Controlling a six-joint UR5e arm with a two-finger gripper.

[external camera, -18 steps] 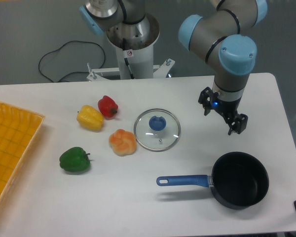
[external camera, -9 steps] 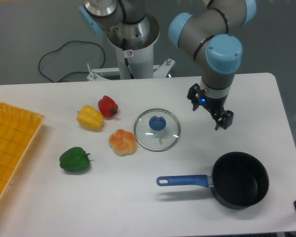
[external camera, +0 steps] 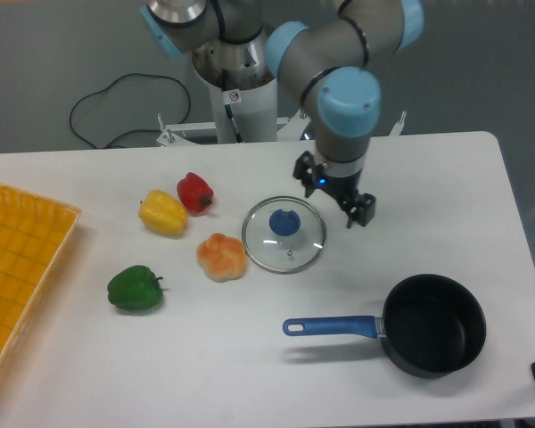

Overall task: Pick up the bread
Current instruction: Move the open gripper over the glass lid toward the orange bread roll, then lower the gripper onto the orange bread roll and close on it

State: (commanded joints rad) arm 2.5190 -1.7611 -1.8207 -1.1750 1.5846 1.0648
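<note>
The bread [external camera: 222, 257], a pale orange lumpy bun with cream patches, lies on the white table just left of the glass lid [external camera: 284, 234]. My gripper [external camera: 334, 193] hangs above the table at the lid's upper right edge, well to the right of the bread. Its two black fingers stand apart and hold nothing. Nothing covers the bread.
A red pepper [external camera: 194, 192] and a yellow pepper [external camera: 163, 212] sit up-left of the bread, a green pepper [external camera: 135, 289] down-left. A black pot with a blue handle [external camera: 431, 325] stands at the front right. A yellow tray [external camera: 18, 267] lines the left edge.
The arm has swung left across the table, carrying the gripper from above the pot's far side to the right rim of the glass lid. The objects have not moved.
</note>
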